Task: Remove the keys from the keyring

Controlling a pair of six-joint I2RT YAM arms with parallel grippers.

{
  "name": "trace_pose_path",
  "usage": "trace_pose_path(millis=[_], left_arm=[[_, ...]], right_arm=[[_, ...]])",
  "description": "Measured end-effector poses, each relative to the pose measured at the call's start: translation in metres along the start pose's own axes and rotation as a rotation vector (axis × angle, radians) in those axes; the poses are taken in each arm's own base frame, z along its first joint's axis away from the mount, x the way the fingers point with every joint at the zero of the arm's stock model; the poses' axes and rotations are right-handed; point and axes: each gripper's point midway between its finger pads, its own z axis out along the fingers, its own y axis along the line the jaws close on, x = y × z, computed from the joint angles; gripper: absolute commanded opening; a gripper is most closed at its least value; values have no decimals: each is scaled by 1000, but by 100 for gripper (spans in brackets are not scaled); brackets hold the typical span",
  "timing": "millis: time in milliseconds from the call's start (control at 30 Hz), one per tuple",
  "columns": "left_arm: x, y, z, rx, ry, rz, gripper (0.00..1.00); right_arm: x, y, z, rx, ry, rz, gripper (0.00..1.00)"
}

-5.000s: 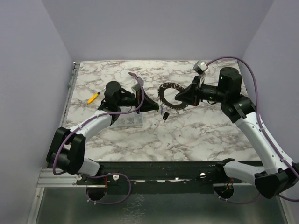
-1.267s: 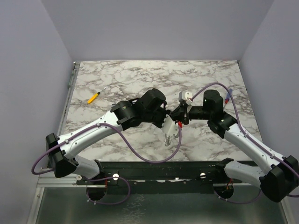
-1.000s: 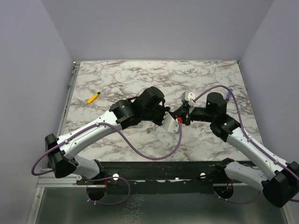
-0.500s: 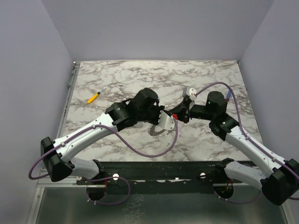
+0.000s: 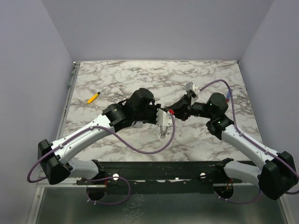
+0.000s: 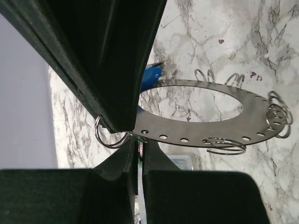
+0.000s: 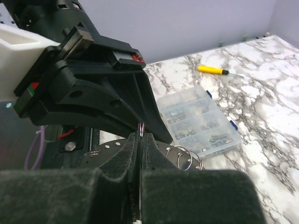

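Grey metal keyring [image 6: 196,135], off the bench [image 5: 117,79], has its rim pinched in the tightly closed left hand [image 6: 139,148]. The right hand [image 7: 140,138], equally closed, meets that rim; its hold is hidden. A blue piece shows beside the keyring.

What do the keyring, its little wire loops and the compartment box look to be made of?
The keyring: flat sheet metal, dull grey with a soft sheen and punched holes along its rim. The wire loops: bright, shiny metal wire, likely steel. The compartment box: clear plastic; the contents show through its lid.
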Motion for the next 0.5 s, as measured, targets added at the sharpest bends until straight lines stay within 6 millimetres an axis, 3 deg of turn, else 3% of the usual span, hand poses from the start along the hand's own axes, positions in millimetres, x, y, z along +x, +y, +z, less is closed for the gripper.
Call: trace_pose_path(millis=[500], left_arm=[[-3,10,-8,-55,-78,-108,0]], right_arm=[[7,20,-6,-124,-31,25,1]])
